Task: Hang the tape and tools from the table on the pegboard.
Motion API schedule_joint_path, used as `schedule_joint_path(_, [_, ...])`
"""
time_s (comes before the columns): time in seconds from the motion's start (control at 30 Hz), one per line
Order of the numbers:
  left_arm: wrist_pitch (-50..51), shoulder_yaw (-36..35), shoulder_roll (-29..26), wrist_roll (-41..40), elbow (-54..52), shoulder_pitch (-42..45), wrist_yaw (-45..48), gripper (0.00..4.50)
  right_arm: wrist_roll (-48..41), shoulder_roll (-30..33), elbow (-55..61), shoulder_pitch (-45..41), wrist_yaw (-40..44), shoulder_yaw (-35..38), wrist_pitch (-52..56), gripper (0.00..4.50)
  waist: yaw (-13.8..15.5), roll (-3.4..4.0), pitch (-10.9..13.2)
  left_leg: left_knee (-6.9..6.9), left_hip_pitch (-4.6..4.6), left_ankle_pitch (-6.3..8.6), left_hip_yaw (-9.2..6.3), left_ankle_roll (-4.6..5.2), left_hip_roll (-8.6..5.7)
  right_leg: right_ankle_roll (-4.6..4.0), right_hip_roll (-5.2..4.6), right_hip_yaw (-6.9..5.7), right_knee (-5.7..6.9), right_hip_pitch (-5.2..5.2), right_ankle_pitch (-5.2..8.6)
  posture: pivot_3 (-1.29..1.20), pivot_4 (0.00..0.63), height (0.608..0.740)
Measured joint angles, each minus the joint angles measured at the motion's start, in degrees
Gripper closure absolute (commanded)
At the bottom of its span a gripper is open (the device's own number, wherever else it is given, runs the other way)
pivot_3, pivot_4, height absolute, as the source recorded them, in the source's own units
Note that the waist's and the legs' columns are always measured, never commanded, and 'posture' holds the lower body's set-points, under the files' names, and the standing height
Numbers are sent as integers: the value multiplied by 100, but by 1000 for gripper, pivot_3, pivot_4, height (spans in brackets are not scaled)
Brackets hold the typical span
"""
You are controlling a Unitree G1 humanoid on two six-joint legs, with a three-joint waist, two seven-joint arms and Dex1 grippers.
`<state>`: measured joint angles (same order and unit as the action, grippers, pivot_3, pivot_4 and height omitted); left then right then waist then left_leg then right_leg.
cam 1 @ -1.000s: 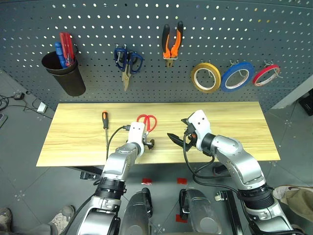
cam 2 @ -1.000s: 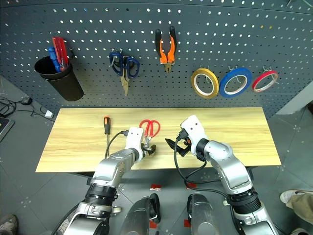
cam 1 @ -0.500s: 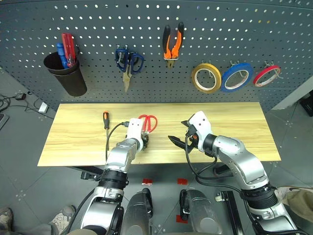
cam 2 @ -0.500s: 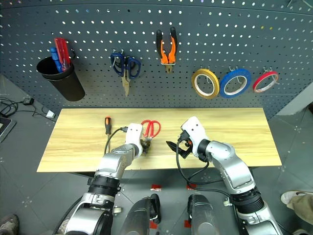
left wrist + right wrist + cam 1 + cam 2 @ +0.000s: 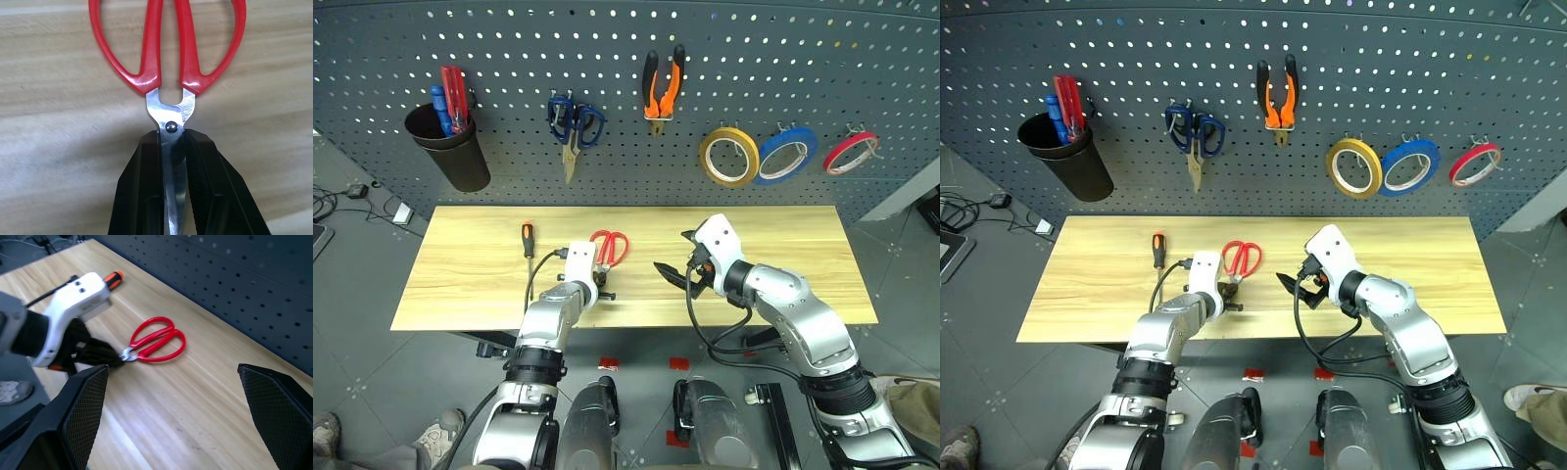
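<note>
Red scissors (image 5: 168,58) flat, handles twd pegboard (image 5: 754,59).

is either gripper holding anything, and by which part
The left gripper is shut on the red-handled scissors, clamping the blades just below the pivot. The right gripper is open, holding nothing.

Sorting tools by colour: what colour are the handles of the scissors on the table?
Red, plain; clearest in the left wrist view: the metal-bladed scissors' looped handles.

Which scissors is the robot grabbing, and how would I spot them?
Look at the wooden table below the pegboard. Near its middle lie the red-handled scissors, their blades pinched in the robot's left hand. The other scissors have blue handles and hang on the board.
</note>
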<state>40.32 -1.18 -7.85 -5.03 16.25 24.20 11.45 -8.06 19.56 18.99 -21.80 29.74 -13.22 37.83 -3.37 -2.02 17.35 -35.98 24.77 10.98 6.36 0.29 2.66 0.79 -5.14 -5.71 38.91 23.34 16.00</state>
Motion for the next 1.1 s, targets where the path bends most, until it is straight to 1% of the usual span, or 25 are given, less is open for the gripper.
schedule_joint_path(0.07, [-344, 254, -168, 130, -491, -520, 94, 4170, 31, 43, 200, 54, -15, -4, -141, 0, -19, -1, 1, 4, 3, 2, 4, -4, 1, -2, 0, 5, -4, 7, -1, -232, 288, 740])
schedule_joint_path(0.13, [-990, 601, -472, 410, -1152, -1206, 168, 4170, -32, 15, 580, 228, 9, 63, -293, 0, -54, -7, 5, 12, 12, 5, 4, -12, 7, -5, 2, 3, -6, 18, 1, -232, 285, 740])
schedule_joint_path(0.2, [-1575, 752, -726, 674, -1683, -1560, 157, 4170, -55, -8, 793, 332, 19, 70, -518, 0, -68, -6, 6, 15, 13, 6, 3, -13, 7, -8, 2, 0, -7, 21, 4, -231, 281, 740])
schedule_joint_path(0.27, [-2085, 728, -886, 863, -2243, -1769, 65, 4170, -18, 71, 968, 392, 102, 36, -830, 0, -75, -7, 5, 12, 14, 10, 1, -6, 6, -7, 0, -1, -11, 17, 4, -231, 275, 740])
schedule_joint_path(0.3, [-2299, 670, -947, 915, -2477, -1897, 19, 4170, -33, 110, 1089, 461, 193, 17, -973, 0, -80, -7, 5, 12, 13, 25, 3, 18, 6, -6, -1, 2, -16, 15, 4, -231, 275, 740])
schedule_joint_path(0.33, [-2497, 585, -1029, 989, -2681, -2015, -35, 4170, -130, 129, 1231, 518, 311, 9, -1061, 0, -95, -7, 5, 11, 13, 27, 3, 21, 5, -5, -1, 2, -18, 13, 4, -233, 274, 740])
schedule_joint_path(0.43, [-2858, 417, -1232, 1271, -2984, -2216, -212, 4170, -535, 66, 1444, 546, 494, 58, -1068, 0, -132, -7, 5, 10, 13, 28, 2, 22, 5, -5, 0, 0, -18, 14, 4, -232, 267, 740])
schedule_joint_path(0.57, [-3460, 365, -1499, 1839, -3561, -2532, -423, 4170, -606, 52, 1473, 550, 513, 13, -1180, 0, -145, -9, 4, 11, 15, 28, 2, 23, 5, -6, 0, -1, -18, 16, 3, -219, 254, 740])
schedule_joint_path(0.67, [-3851, 348, -1515, 2123, -3946, -2527, -511, 4170, -606, 33, 1459, 523, 518, -88, -1361, 0, -143, -10, 3, 11, 16, 28, 2, 23, 4, -6, 0, -1, -18, 15, 3, -219, 250, 740])
schedule_joint_path(0.73, [-3937, 324, -1505, 2190, -4065, -2495, -521, 4170, -603, 30, 1442, 501, 515, -116, -1421, 0, -146, -10, 2, 11, 15, 28, 3, 23, 4, -6, 0, -2, -16, 16, 3, -218, 248, 740])
schedule_joint_path(0.9, [-3704, -24, -1419, 2122, -4092, -2125, -532, 4170, -495, -8, 1215, 385, 470, -117, -1605, 0, -146, -11, 2, 2, 15, 27, 1, 23, 4, -5, 2, -6, -5, 16, 4, -217, 247, 740])
schedule_joint_path(1.0, [-3584, -202, -1406, 2028, -3973, -1826, -466, 4170, -439, -95, 1089, 239, 426, -122, -1641, 0, -147, -12, 1, -1, 15, 27, 2, 22, 3, -5, 2, -4, -3, 15, 3, -218, 246, 740])
schedule_joint_path(1.1, [-3641, -197, -1430, 1884, -3441, -1402, -327, 4170, -370, -378, 794, -119, 332, -181, -1726, 0, -153, -13, 1, -7, 14, 25, 2, 21, 4, -6, 3, -4, 6, 16, 2, -223, 245, 740])
